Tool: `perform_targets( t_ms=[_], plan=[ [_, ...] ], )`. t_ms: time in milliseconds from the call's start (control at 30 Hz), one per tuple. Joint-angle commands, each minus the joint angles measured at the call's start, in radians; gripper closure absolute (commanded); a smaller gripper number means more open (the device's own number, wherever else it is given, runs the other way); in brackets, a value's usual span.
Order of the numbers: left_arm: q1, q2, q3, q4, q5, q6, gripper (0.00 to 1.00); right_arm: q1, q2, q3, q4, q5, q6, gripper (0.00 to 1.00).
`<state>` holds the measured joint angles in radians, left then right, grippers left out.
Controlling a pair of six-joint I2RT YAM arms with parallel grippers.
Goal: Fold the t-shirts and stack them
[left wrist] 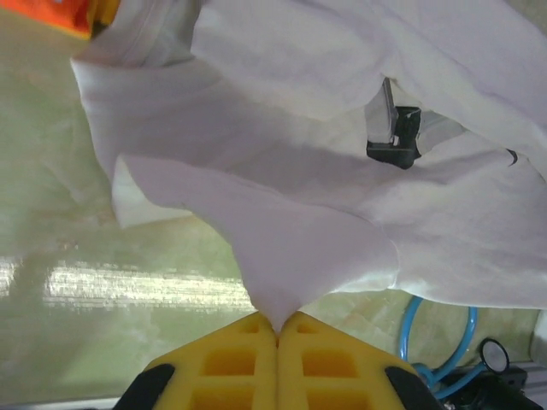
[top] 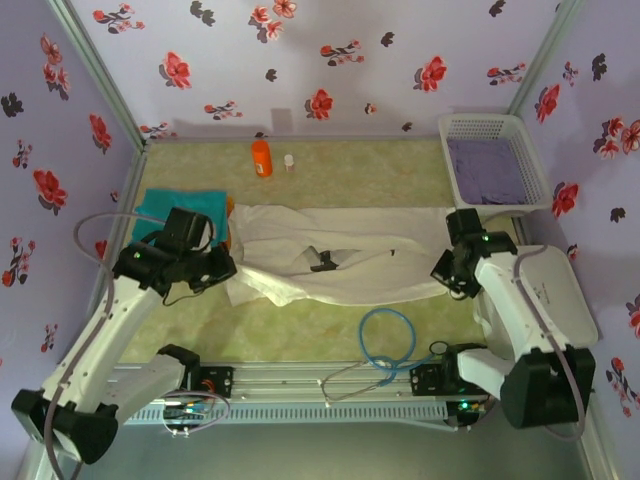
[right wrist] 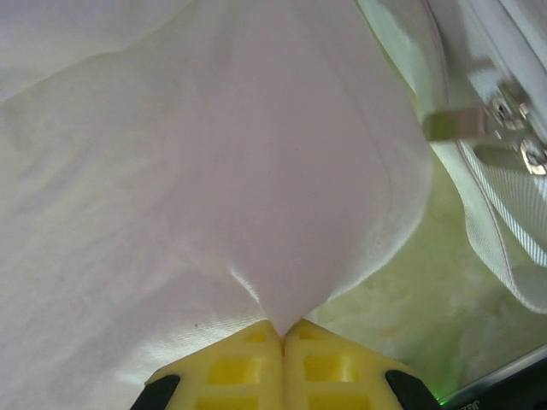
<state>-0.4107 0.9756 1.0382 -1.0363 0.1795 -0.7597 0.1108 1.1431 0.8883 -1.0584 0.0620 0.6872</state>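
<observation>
**Sam:** From up top, what is closest?

**Mia:** Two arms, the left arm [top: 105, 335] and the right arm [top: 535, 300]. Between them one blue cable [top: 388, 345] lies in a loop on the desk [top: 300, 330].

**Sam:** How many shirts?

**Mia:** Three. One big white t-shirt [top: 340, 262] lies wrinkly across the middle. One teal t-shirt [top: 185, 205] is folded flat at the left. A thin edge of one orange t-shirt [top: 230, 215] peeks out just beside the white one.

**Sam:** Is there room?

**Mia:** Yes, there is bare green desk in front of the white shirt and behind it. At the back stand one orange bottle [top: 261, 158] and one small white bottle [top: 289, 161]. One white basket [top: 493, 127] with purple cloth [top: 487, 170] sits in the far right corner.

**Sam:** And the pincers?

**Mia:** The left pincer [top: 228, 270] is at the shirt's left end and the right pincer [top: 445, 275] is at its right end.

**Sam:** What does the left wrist see?

**Mia:** The yellow fingers [left wrist: 231, 367] are pressed together, pinching a soft pointed corner of the white shirt. Some black print shows on the cloth.

**Sam:** And the right wrist?

**Mia:** The same thing. Its yellow blocky fingers [right wrist: 235, 371] are closed tight on a fold of the white shirt, and the cloth fans out smooth above them.
</observation>
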Motion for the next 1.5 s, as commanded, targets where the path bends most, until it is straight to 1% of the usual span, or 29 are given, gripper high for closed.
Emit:
perform_targets(
  t_ms=[0, 200, 433, 467, 567, 600, 667, 733, 767, 800, 933, 1067, 1167, 1233, 1267, 1300, 1333, 1467],
  plan=[
    [0.028, 0.069, 0.062, -0.002, -0.034, 0.104, 1.0, -0.007, 0.105, 0.066, 0.016, 0.042, -0.1, 1.0],
    [0.092, 0.204, 0.11, 0.058, -0.034, 0.192, 1.0, -0.023, 0.29, 0.171, 0.043, 0.026, -0.191, 1.0],
    [0.125, 0.345, 0.128, 0.113, -0.031, 0.24, 1.0, -0.029, 0.491, 0.269, 0.068, -0.021, -0.234, 1.0],
    [0.129, 0.361, 0.127, 0.149, -0.032, 0.244, 1.0, -0.032, 0.52, 0.285, 0.071, -0.02, -0.238, 0.99],
    [0.135, 0.402, 0.126, 0.179, -0.026, 0.245, 1.0, -0.05, 0.59, 0.331, 0.086, -0.012, -0.236, 0.96],
    [0.136, 0.416, 0.128, 0.188, -0.023, 0.244, 1.0, -0.056, 0.605, 0.347, 0.094, -0.012, -0.234, 0.89],
    [0.135, 0.436, 0.126, 0.201, -0.013, 0.242, 1.0, -0.062, 0.623, 0.38, 0.101, 0.009, -0.228, 0.67],
    [0.135, 0.447, 0.122, 0.218, -0.003, 0.241, 1.0, -0.062, 0.62, 0.396, 0.104, 0.049, -0.22, 0.55],
    [0.135, 0.451, 0.116, 0.229, -0.003, 0.24, 1.0, -0.062, 0.604, 0.39, 0.112, 0.052, -0.215, 0.45],
    [0.136, 0.455, 0.11, 0.239, -0.002, 0.241, 1.0, -0.062, 0.581, 0.371, 0.13, 0.05, -0.21, 0.38],
    [0.142, 0.477, 0.104, 0.248, 0.0, 0.242, 1.0, -0.062, 0.444, 0.258, 0.184, 0.03, -0.167, 0.31],
    [0.143, 0.479, 0.106, 0.254, 0.012, 0.235, 1.0, -0.057, 0.317, 0.134, 0.203, -0.018, -0.129, 0.29],
    [0.144, 0.477, 0.108, 0.254, 0.017, 0.234, 1.0, -0.032, 0.251, 0.047, 0.235, -0.071, -0.092, 0.24],
    [0.144, 0.477, 0.103, 0.255, 0.018, 0.231, 1.0, -0.015, 0.21, -0.019, 0.293, -0.098, -0.047, 0.12],
    [0.144, 0.478, 0.102, 0.258, 0.02, 0.228, 1.0, -0.01, 0.195, -0.045, 0.323, -0.11, -0.026, 0.1],
    [0.143, 0.479, 0.099, 0.261, 0.023, 0.226, 1.0, -0.007, 0.183, -0.062, 0.365, -0.128, 0.003, 0.03],
    [0.143, 0.479, 0.097, 0.263, 0.026, 0.224, 1.0, -0.002, 0.177, -0.087, 0.395, -0.147, 0.035, 0.01],
    [0.144, 0.469, 0.093, 0.263, 0.028, 0.223, 1.0, 0.042, 0.149, -0.131, 0.526, -0.176, 0.148, 0.01]
  ],
)
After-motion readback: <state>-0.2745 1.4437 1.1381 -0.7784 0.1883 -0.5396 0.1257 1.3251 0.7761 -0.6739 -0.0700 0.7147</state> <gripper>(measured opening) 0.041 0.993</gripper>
